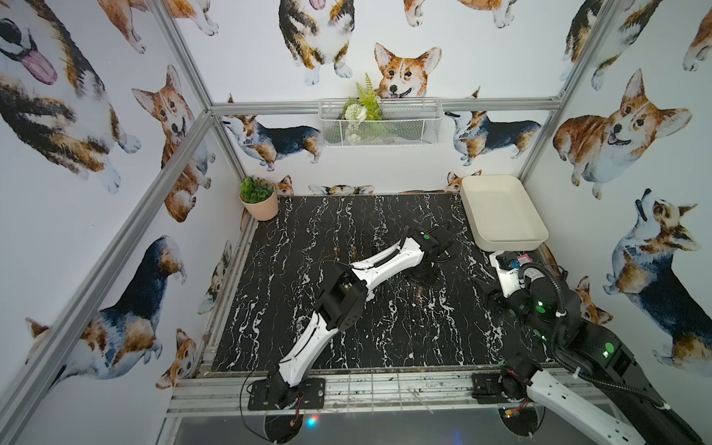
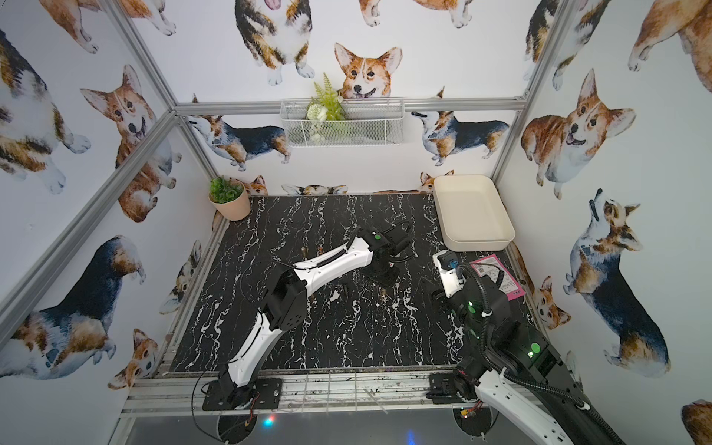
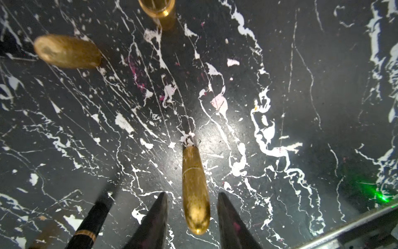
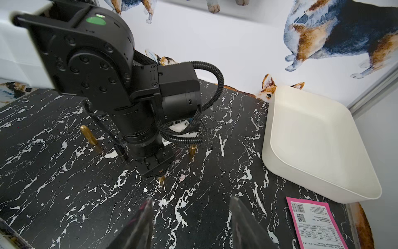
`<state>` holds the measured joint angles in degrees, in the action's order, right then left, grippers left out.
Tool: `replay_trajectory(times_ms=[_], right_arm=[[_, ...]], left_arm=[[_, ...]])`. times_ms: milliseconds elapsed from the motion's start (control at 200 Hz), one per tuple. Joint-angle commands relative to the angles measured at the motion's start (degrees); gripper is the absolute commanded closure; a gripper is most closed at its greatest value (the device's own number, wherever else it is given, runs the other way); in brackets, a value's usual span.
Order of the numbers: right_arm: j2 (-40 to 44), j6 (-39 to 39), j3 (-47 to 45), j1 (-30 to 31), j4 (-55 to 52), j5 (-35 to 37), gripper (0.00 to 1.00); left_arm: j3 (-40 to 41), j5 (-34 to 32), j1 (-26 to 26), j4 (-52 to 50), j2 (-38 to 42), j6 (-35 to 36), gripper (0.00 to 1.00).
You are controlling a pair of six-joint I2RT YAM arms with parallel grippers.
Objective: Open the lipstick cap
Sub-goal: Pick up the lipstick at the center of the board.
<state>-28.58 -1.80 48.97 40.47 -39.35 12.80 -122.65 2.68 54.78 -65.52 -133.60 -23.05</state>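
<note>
A gold bullet-shaped lipstick stands upright on the black marble table, its cap on, with a thin seam around its body. My left gripper reaches down over it, open. Its two black fingers flank the rounded top with a narrow gap on each side. In the right wrist view the same lipstick peeks out under the left gripper. In a top view the left gripper hangs over mid-table. My right gripper hovers open and holds nothing, low over the table's right side.
More lipsticks stand nearby: a gold one, an open gold tube and a black one with a gold band. A white tray sits back right, a pink paper beside it, a potted plant back left.
</note>
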Motion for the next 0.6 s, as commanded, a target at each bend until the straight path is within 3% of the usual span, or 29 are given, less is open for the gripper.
replay_trajectory(times_ms=[0, 591], right_arm=[[0.0, 0.0, 0.0, 0.0, 1.8, -0.4, 0.41], [0.8, 0.1, -0.4, 0.0, 2.0, 0.1, 0.41]], left_arm=[[-1.0, 0.4, -0.1, -0.6, -0.6, 0.5, 0.61], [-1.4, 1.0, -0.1, -1.5, -1.5, 0.8, 0.79]])
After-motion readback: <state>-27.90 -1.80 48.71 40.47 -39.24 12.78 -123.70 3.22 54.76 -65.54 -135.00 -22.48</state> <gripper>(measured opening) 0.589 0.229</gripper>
